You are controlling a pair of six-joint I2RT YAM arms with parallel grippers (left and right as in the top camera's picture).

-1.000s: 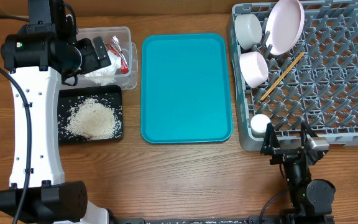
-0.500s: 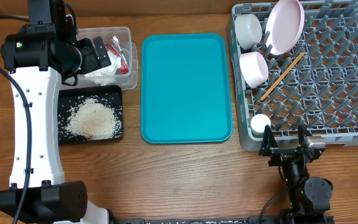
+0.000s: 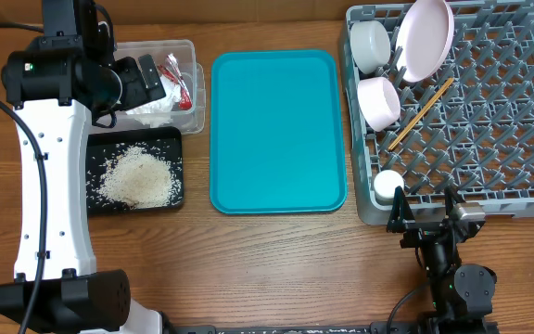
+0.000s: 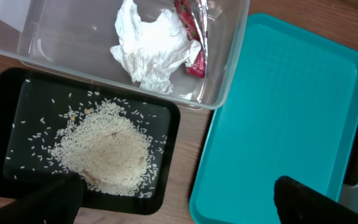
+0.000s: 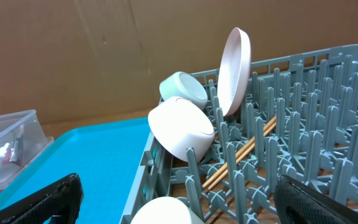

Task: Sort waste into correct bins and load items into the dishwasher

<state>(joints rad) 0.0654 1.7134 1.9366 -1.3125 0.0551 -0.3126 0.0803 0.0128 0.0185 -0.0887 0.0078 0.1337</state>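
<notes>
Right gripper [image 3: 424, 209] held still, wide open, empty, left gripper [image 4: 178, 202] likewise

Work surface is a wooden table [image 3: 276, 269], medium brown with visible grain and a low sheen. A plain brown cardboard panel [image 5: 73, 56] stands upright as a backdrop along the table's 12 o'clock edge in the overhead view, its face lightly marked. Lighting is even and diffuse, with soft, short shadows
</notes>
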